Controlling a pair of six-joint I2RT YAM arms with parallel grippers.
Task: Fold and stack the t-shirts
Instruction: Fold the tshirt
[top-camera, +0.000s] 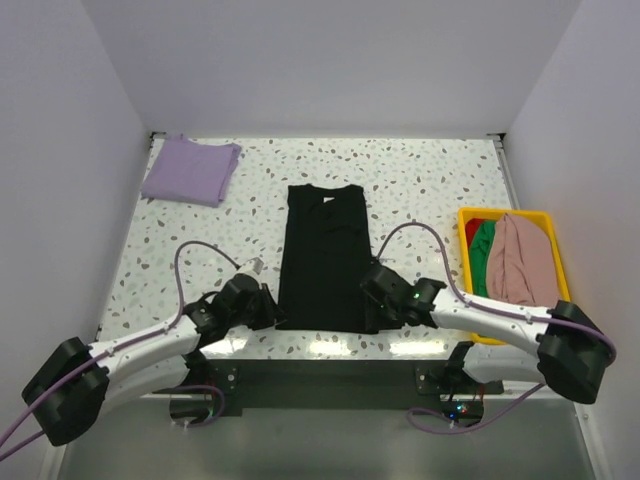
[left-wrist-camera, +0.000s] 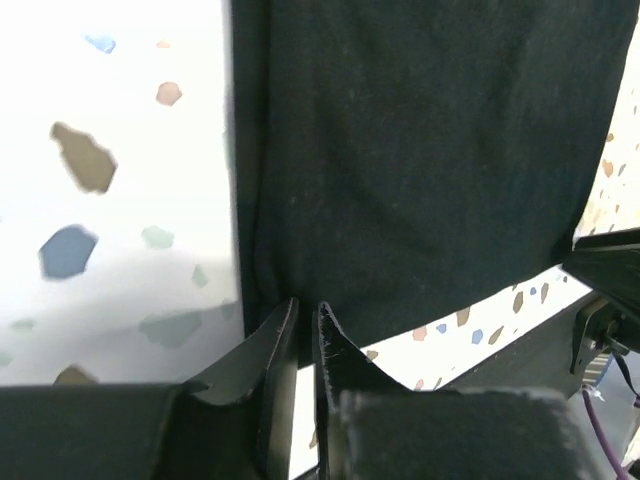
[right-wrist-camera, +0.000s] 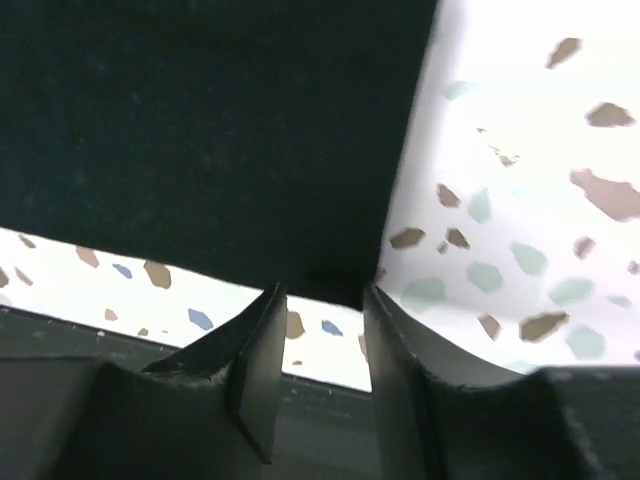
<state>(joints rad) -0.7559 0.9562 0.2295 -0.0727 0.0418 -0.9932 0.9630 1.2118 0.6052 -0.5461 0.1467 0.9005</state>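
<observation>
A black t-shirt (top-camera: 322, 258) lies flat in a long strip at the table's middle, collar away from me. My left gripper (top-camera: 270, 312) is at its near left corner. In the left wrist view the jaws (left-wrist-camera: 305, 305) stand almost together, at the hem of the black cloth (left-wrist-camera: 420, 150). My right gripper (top-camera: 370, 303) is at the near right corner. There the jaws (right-wrist-camera: 320, 290) are open, with the corner of the black cloth (right-wrist-camera: 200, 120) at their tips. A folded lavender t-shirt (top-camera: 190, 168) lies at the far left.
A yellow bin (top-camera: 500, 211) stands at the right edge and holds a pink t-shirt (top-camera: 520, 260), a green one (top-camera: 484, 255) and something red (top-camera: 471, 232). White walls close in the table on three sides. The speckled tabletop (top-camera: 420, 180) shows bare around the black shirt.
</observation>
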